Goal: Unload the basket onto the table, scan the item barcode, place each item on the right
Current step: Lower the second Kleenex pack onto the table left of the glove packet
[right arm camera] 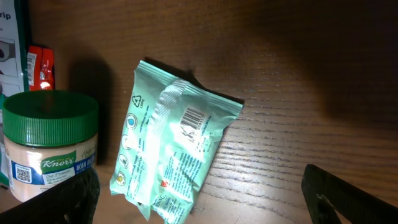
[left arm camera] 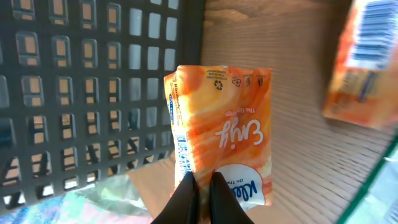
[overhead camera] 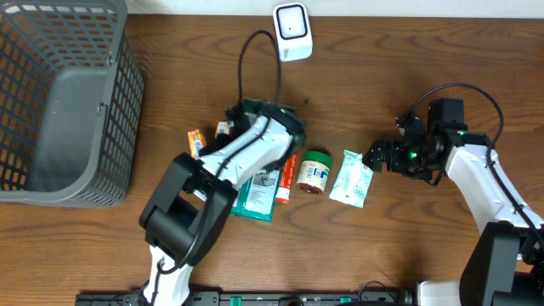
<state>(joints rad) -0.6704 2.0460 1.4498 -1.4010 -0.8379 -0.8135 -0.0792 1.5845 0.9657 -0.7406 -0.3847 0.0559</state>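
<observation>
Left pincer: fingers pressed together, clamped on the lower edge of the orange tissue packet, which stands printed face to the wrist camera with a barcode along its left edge; dark mesh basket wall close behind and left of it; second orange pack, blurred, barcode showing, off to the right above the table. Overhead, the left arm crosses the middle and covers part of the held packet and part of a teal flat pack; red tube just beside that pack; green-lidded jar next right; mint-green packet beyond the jar, barcode up. White scanner at the far edge, well apart from the packet, the left arm's black cable looping near it. Right pincer: fingers spread wide, holding nothing, just beside the mint-green packet.
</observation>
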